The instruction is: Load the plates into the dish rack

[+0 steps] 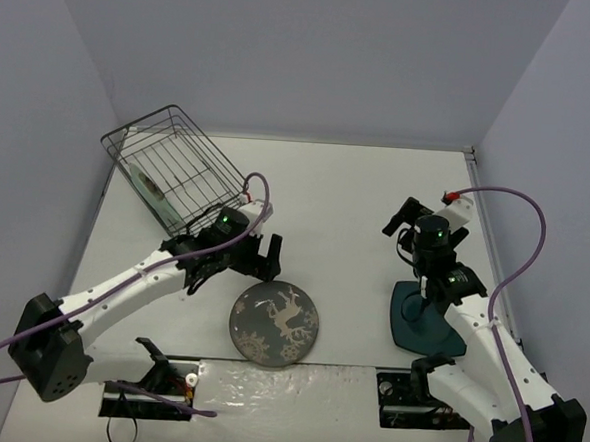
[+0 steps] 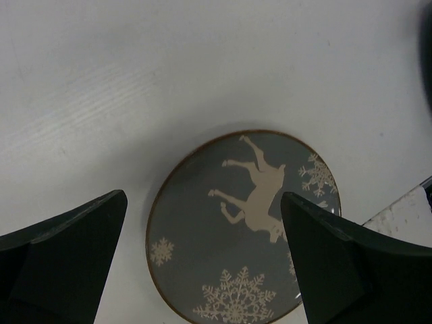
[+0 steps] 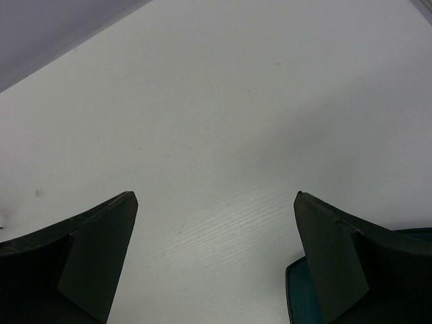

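Note:
The grey deer plate (image 1: pixel 275 323) lies flat on the table near the front middle; it also shows in the left wrist view (image 2: pixel 196 256). My left gripper (image 1: pixel 260 257) hovers just behind it, open and empty (image 2: pixel 202 196). The dark teal rounded-square plate (image 1: pixel 414 326) lies at the right, partly under my right arm; its corner shows in the right wrist view (image 3: pixel 300 297). My right gripper (image 1: pixel 403 216) is open and empty (image 3: pixel 216 196), behind that plate. The wire dish rack (image 1: pixel 173 163) sits tilted at the back left, with the mint-green plate (image 1: pixel 154 194) standing inside.
Pale walls close the table at the back, left and right. A purple cable (image 1: pixel 518 255) loops above the right arm. A white strip (image 1: pixel 285 381) runs along the near edge between the arm bases.

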`<state>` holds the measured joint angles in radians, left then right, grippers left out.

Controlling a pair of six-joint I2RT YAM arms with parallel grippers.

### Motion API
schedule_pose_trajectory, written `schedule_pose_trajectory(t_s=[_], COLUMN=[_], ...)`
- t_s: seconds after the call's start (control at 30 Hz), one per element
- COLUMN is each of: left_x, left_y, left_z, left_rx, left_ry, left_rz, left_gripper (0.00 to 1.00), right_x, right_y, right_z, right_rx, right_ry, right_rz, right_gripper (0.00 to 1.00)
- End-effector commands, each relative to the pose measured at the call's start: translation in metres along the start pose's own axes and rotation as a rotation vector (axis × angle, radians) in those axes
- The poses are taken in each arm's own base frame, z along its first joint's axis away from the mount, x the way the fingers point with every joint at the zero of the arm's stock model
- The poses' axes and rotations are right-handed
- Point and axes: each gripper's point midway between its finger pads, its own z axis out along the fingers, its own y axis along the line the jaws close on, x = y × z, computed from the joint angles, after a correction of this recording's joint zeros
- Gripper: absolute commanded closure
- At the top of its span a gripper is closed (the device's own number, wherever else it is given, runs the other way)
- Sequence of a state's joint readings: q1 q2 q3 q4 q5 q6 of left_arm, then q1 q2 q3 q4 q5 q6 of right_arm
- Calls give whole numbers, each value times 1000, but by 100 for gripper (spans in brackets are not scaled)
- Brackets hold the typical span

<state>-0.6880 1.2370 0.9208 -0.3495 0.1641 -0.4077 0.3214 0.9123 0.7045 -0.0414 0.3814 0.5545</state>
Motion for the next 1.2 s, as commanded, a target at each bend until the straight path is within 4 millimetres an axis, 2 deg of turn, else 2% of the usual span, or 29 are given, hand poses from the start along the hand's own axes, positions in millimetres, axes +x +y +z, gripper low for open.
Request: schedule_pose_trajectory(t_s=[0.0,0.07,0.13,0.27,0.47,0.67,0.9,1.03,1.17], left_x=[5,35,49,85,104,113,140,153,152], left_y=[-13,-9,-5,17,31,24,19,22,22], left_z=[-28,-23,-25,-19,-18,-26,-21,-15,-10], left_rx=[84,101,96,62,218,275,289,266,280], left_ry=[-103,-60,-43,10,-79,-83,53,102,117], left_rz=[-157,-219,-263,-382,-614,-616,-652,-664,-656], left_gripper=[3,3,3,3,3,3,3,3,9], right_x=[-19,-16,-15,-10,-8,-8,-7,-7,-7], right_y=[20,22,24,24,28,29,26,26,25], right_z=[1,3,4,10,12,13,14,14,14], right_rx=[-82,-91,-95,-88,-102,-100,-85,-82,-79], right_ry=[-67,-60,-58,-42,-37,-34,-33,-34,-35], right_rz=[50,50,48,41,42,40,40,43,44], right_gripper=[0,0,0,0,0,0,0,0,0])
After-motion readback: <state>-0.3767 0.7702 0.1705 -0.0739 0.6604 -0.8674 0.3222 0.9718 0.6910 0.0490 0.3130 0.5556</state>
